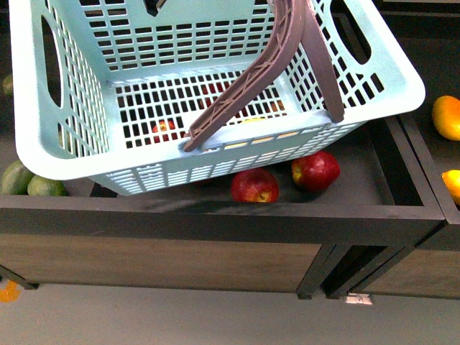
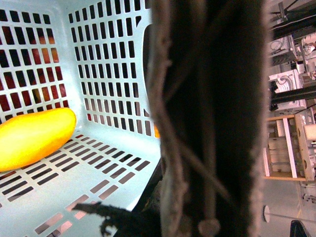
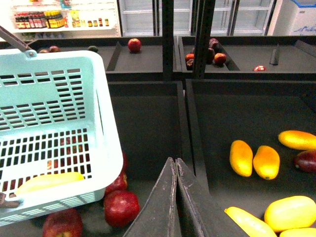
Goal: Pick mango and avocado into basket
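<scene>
Mango (image 2: pixel 34 138) inside basket (image 1: pixel 65 154), red apples (image 1: pixel 255 187) in bin (image 1: pixel 381 169) beneath. Right gripper (image 3: pixel 175 163) pressed together, empty; left gripper (image 2: pixel 145 210) holding the basket handle.

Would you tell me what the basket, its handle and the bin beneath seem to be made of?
The basket looks like moulded matte plastic: even mint colour, slotted lattice walls. Its handle seems brown plastic too, with moulded ribs. The bin looks like dark matte board or metal; unclear which.
</scene>
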